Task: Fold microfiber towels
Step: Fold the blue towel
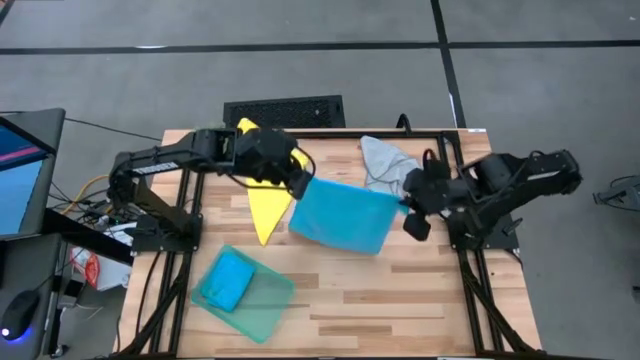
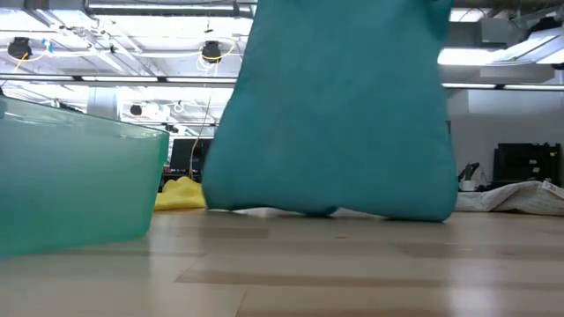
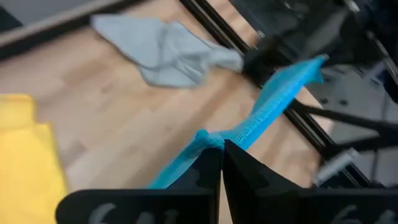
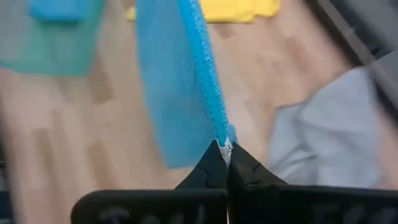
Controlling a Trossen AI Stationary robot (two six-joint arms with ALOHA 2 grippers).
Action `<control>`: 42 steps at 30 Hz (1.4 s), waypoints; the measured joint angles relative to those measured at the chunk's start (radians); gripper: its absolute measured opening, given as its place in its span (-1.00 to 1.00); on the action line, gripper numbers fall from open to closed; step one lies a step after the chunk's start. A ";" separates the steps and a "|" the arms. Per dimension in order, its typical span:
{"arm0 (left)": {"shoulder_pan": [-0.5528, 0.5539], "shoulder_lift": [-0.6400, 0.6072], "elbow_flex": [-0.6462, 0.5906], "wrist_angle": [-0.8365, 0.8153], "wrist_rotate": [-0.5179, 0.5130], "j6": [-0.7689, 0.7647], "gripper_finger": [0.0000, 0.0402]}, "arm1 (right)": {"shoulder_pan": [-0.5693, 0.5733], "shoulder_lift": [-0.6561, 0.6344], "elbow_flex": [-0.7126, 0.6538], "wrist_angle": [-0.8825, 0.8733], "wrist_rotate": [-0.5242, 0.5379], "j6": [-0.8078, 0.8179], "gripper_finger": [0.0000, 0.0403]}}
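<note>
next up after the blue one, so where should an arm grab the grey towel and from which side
Probably the grey towel's raised crumpled ridge, coming straight down from above. It lies bunched on the table near the far edge, close by the right gripper, so the folds give the fingers something to pinch. Both that and the left gripper are shut on the blue towel now.

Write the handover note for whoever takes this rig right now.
Left gripper shut on the blue towel, at one corner. Right gripper shut on the opposite corner; the towel hangs stretched between them, lower edge at the table.
Yellow towel lies beside the left arm, grey towel crumpled by the right arm.
One folded blue towel sits in the teal bin.
Left: fold the held towel, then yellow and grey.
</note>
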 joint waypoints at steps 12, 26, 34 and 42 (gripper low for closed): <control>0.242 0.000 0.000 0.095 0.000 0.170 -0.99 | -0.352 0.013 0.102 0.130 0.263 -0.517 -0.99; 0.104 0.002 0.000 -0.013 -0.032 0.192 -1.00 | -0.194 0.005 0.139 -0.071 0.261 -0.256 -0.99; -0.189 0.001 -0.131 -0.064 -0.070 -0.033 -1.00 | 0.234 0.035 -0.092 0.006 0.233 0.260 -0.98; -0.397 0.002 -0.372 0.106 0.002 -0.324 -1.00 | 0.519 0.187 -0.246 0.263 0.155 0.656 -0.96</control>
